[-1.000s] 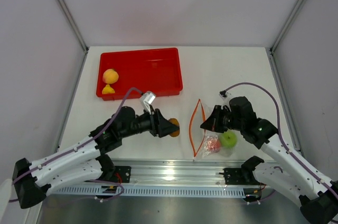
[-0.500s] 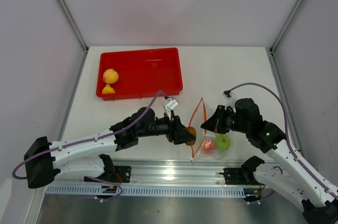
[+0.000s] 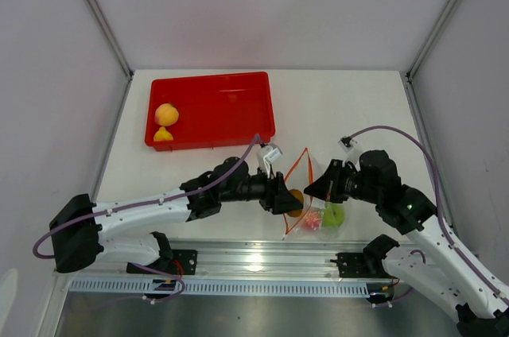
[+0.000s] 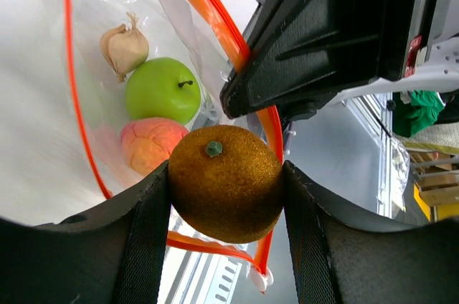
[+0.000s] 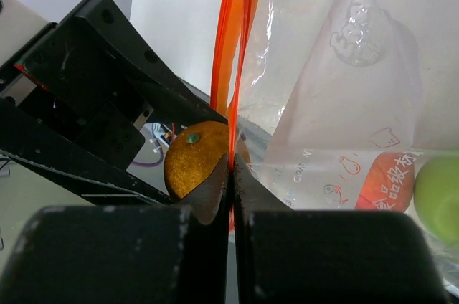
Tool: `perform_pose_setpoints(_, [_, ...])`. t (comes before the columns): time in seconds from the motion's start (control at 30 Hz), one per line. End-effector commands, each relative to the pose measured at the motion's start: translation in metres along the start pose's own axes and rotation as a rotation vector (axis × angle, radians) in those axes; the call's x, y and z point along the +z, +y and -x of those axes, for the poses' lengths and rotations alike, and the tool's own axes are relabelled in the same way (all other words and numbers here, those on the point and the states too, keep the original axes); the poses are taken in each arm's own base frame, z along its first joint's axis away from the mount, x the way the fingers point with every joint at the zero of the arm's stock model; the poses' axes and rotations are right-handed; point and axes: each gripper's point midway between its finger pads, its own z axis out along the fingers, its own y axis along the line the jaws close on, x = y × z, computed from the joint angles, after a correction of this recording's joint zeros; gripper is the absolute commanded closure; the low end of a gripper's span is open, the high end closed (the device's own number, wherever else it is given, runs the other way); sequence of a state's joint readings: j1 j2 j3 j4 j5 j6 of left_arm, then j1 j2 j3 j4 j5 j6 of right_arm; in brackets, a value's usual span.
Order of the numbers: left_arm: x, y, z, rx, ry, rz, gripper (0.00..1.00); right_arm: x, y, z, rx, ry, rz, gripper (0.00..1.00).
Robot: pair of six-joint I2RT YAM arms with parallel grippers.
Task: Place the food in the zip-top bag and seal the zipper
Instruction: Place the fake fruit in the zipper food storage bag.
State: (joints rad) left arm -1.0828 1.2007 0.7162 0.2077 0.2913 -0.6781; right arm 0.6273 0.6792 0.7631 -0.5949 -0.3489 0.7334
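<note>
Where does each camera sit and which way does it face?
Top external: above and behind, looking down on the table and both arms.
Left wrist: on the left gripper, facing the zip-top bag's mouth, holding a brown-orange fruit.
Right wrist: on the right gripper, shut on the zipper, facing left.
Both wrist views share that fruit.

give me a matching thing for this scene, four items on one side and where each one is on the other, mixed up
1. brown fruit
2. green apple
3. yellow fruit
4. zipper

a. in the red tray
b. inside the zip-top bag
c. held by the left gripper
d. pinched by the right gripper

Pairs: 1-c, 2-b, 3-a, 4-d
</note>
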Motion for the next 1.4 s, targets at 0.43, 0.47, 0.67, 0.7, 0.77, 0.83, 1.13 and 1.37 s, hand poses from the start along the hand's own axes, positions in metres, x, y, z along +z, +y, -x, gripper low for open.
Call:
perform_pose_setpoints(0.43, [-0.003, 0.000, 0.019, 0.033, -0.052, 0.064, 0.03, -0.006, 0.003, 0.000, 0.004, -0.022, 0.012, 1.00])
perform_pose_setpoints(0.47, [-0.005, -0.002, 0.022, 0.040, -0.059, 0.061, 0.01, -0.007, 0.003, 0.000, 0.004, -0.024, 0.014, 1.00])
perform_pose_setpoints(0.67, [-0.016, -0.005, 0.029, 0.045, -0.094, 0.070, 0.01, -0.010, 0.003, 0.002, 0.004, -0.038, 0.006, 1.00])
perform_pose_setpoints(0.7, [-0.022, -0.005, 0.029, 0.044, -0.109, 0.072, 0.01, -0.010, 0.002, 0.001, 0.006, -0.036, 0.002, 1.00])
perform_pose_setpoints(0.77, [-0.033, -0.008, 0.037, 0.047, -0.159, 0.079, 0.01, -0.011, 0.000, 0.001, 0.005, -0.039, -0.009, 1.00])
perform_pose_setpoints(0.83, [-0.041, -0.006, 0.042, 0.051, -0.188, 0.106, 0.00, -0.012, -0.001, 0.001, 0.003, -0.043, -0.013, 1.00])
perform_pose_setpoints(1.13, [-0.103, 0.059, 0.085, -0.017, -0.262, 0.494, 0.00, -0.011, -0.005, 0.001, 0.003, -0.050, -0.030, 1.00])
perform_pose_setpoints(1.37, [-0.175, 0.126, 0.130, -0.185, -0.456, 0.885, 0.01, -0.005, -0.007, 0.002, 0.004, -0.039, -0.038, 1.00])
